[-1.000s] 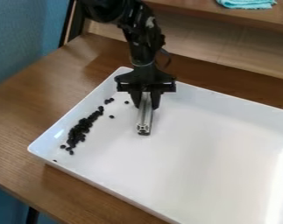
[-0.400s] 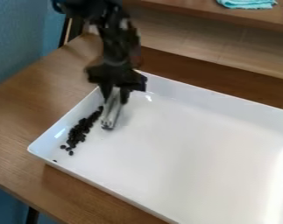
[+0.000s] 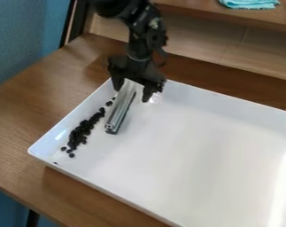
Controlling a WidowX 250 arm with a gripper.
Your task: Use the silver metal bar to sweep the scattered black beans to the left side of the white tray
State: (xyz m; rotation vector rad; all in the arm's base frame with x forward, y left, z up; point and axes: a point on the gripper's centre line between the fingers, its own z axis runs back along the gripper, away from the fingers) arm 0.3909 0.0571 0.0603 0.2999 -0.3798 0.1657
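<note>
Metal bar [image 3: 119, 111] at open gripper [image 3: 131, 95], beside black pieces

Step in hand: judged to be positioning of the gripper at the metal bar, next to the black pieces [image 3: 81, 132]. The gripper's fingers stand wide apart, with the upper part of the bar between them. A gap shows between the bar and the finger nearer the tray's middle; contact at the other finger cannot be confirmed.

Bar location: near the left side of the white tray [image 3: 195, 146] in the camera view, slanted, its lower end towards the camera. It appears to rest on the tray floor, just beside the row of pieces.

Next move: judged to call for centring the fingers on the bar before closing if a grip is required, or for lifting clear without dragging the bar into the pieces.

Count:
- Gripper: one.
- Metal bar: one.
- White tray: one, on one wooden table [image 3: 26, 113].
- Blue cloth [image 3: 249, 4]: one, at the top edge.
- Black pieces: many; overlap prevents an exact count. One lies apart, near the tray's front left corner.
</note>
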